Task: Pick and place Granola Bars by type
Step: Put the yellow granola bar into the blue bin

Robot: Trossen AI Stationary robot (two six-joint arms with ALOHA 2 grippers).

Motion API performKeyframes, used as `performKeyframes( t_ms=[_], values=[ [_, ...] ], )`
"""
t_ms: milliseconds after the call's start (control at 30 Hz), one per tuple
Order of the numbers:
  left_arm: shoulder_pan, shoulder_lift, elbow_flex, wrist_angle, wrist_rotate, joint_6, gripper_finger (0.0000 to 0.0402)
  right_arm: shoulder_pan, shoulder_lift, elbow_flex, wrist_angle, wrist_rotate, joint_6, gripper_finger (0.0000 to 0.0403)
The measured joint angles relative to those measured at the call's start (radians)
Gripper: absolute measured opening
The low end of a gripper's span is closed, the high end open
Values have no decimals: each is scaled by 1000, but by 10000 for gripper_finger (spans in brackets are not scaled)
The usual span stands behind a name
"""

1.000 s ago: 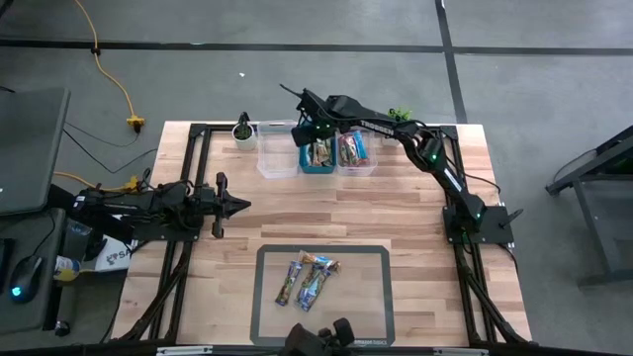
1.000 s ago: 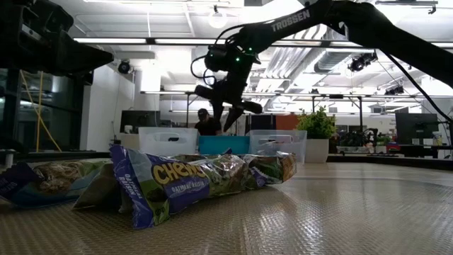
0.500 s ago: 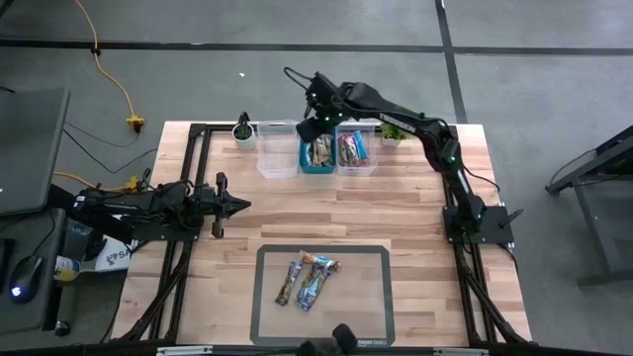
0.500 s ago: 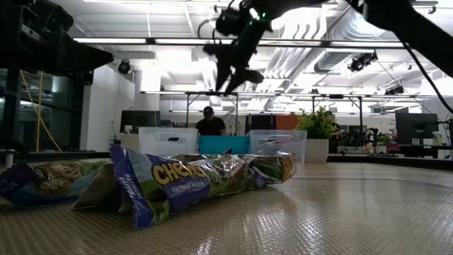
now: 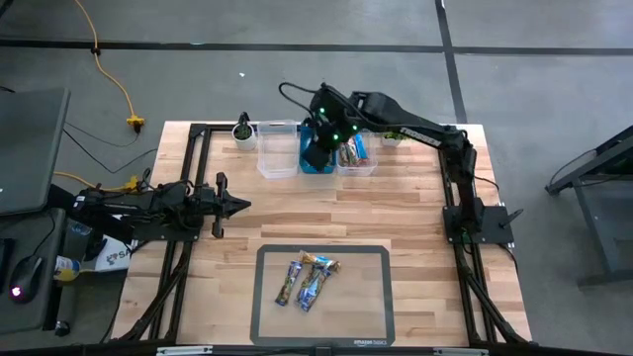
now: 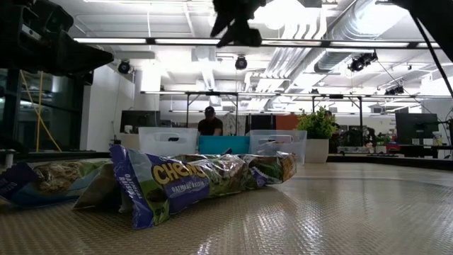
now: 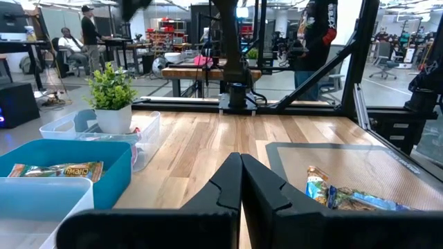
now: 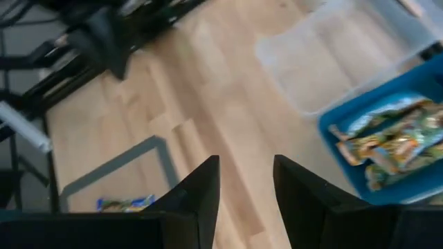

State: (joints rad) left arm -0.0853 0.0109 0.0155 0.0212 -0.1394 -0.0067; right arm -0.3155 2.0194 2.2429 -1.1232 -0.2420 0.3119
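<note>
With the right hand (image 5: 315, 158) empty, fingers parted, high over the blue bin (image 5: 317, 164), it should swing to the granola bars (image 5: 307, 278) on the grey mat (image 5: 371, 297) and probably grip one across its narrow width.

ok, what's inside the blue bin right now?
The blue bin holds granola bars in tan-green wrappers. From above, the right gripper covers part of it, so no full count.

An open robotics lab: exposed ceiling ducts (image 6: 333, 35), concrete floor (image 5: 297, 79), workbenches (image 7: 208, 72) and seated people (image 7: 69, 45) behind.
</note>
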Motion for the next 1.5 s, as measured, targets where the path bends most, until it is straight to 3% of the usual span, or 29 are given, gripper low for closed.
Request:
performKeyframes(
  t_ms=[300, 733, 1500],
  values=[
    [0, 0, 0, 0, 0, 0, 1, 154, -53, 0, -28, 23, 32, 119],
    [0, 0, 0, 0, 0, 0, 1, 394, -54, 0, -54, 263, 156, 119],
    [0, 0, 0, 0, 0, 0, 1, 678, -54, 0, -51, 453, 257, 119]
  ],
)
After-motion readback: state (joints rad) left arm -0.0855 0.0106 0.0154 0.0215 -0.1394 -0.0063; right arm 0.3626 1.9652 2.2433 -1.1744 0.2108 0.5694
